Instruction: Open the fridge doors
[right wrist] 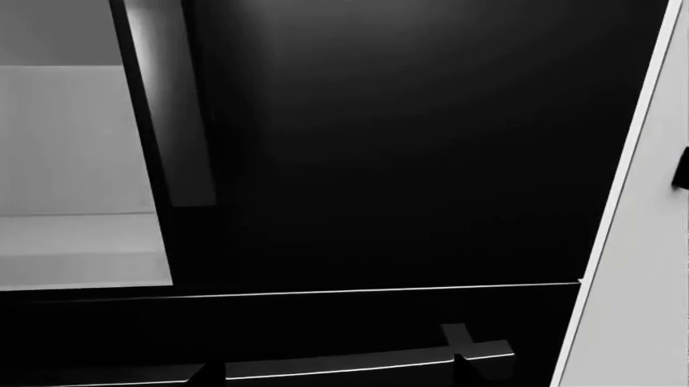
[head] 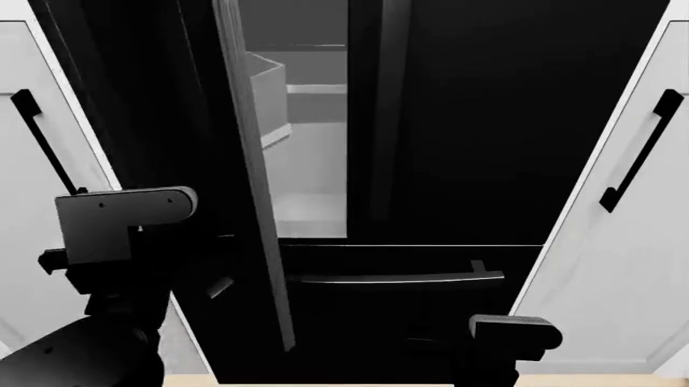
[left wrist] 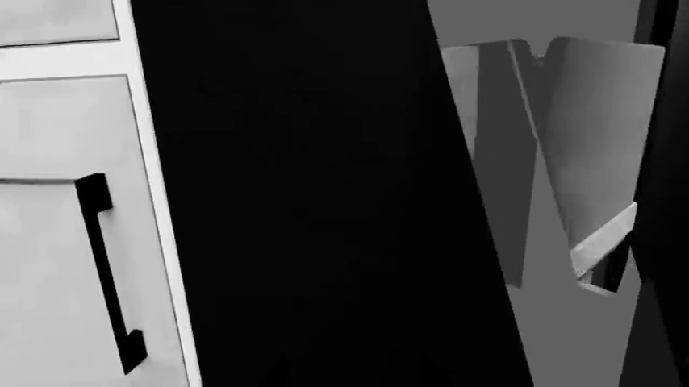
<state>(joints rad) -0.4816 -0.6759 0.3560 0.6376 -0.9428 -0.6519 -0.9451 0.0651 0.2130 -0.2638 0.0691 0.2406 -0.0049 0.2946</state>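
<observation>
The right pincer shows its fingertips spread apart at the lower edge of its wrist view; the left one's aren't clear in any view, so I can't tell whether it is spread or pressed together. In my head view the left arm (head: 113, 242) is a grey block on a black wrist low on the left; the right arm (head: 515, 334) only pokes up at the lower edge.

Largest first: the right fridge door (head: 517, 121) is shut, a tall glossy black slab with its long axis vertical, face toward me. Its vertical handle (head: 379, 113) runs along the inner edge. The left fridge door (head: 253, 185) is swung out toward me, edge-on, long axis still vertical. Its inner side is pale grey and matte, with a box-shaped bin (head: 267, 97) on it. Between the two doors I see the pale grey fridge interior (head: 312, 177).

Below them is the wide black freezer drawer (head: 409, 314), with a horizontal bar handle (head: 398, 278) catching a thin highlight.

White flat-panel cabinet doors flank the fridge: left one (head: 27, 234) and right one (head: 624, 266), each with a slim black handle (head: 640, 149).
</observation>
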